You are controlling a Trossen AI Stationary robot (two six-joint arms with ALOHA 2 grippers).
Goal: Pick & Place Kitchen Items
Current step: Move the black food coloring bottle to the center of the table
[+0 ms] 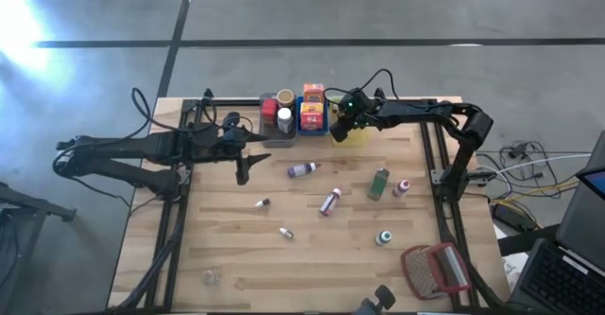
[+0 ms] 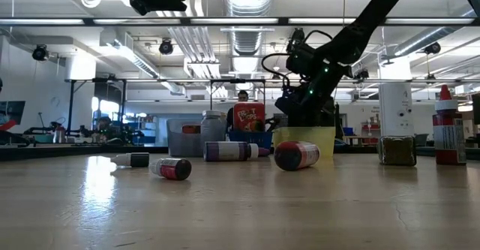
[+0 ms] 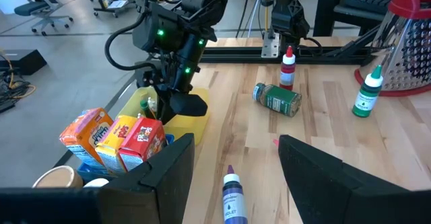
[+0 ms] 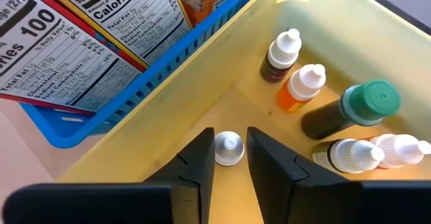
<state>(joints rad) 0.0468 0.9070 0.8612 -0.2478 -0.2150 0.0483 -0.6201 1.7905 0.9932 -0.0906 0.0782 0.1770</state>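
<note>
- The small bottle (image 4: 228, 148) between the right gripper's fingers shows only its white cap; its body is hidden
- Right gripper (image 4: 229, 158) is around that bottle, part open, not yet closed on it, down inside the yellow bin (image 4: 202, 109) beside other bottles (image 4: 306, 86)
- Left gripper (image 3: 236, 167) hangs half-open, empty, above the table (image 1: 227, 249) near the grey bin (image 1: 267, 135)

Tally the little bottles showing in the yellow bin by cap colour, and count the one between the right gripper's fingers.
White-capped bottles: 5, one of them between the fingers of the right gripper
Green-capped bottle: 1
Total at the yellow bin: 6
</note>
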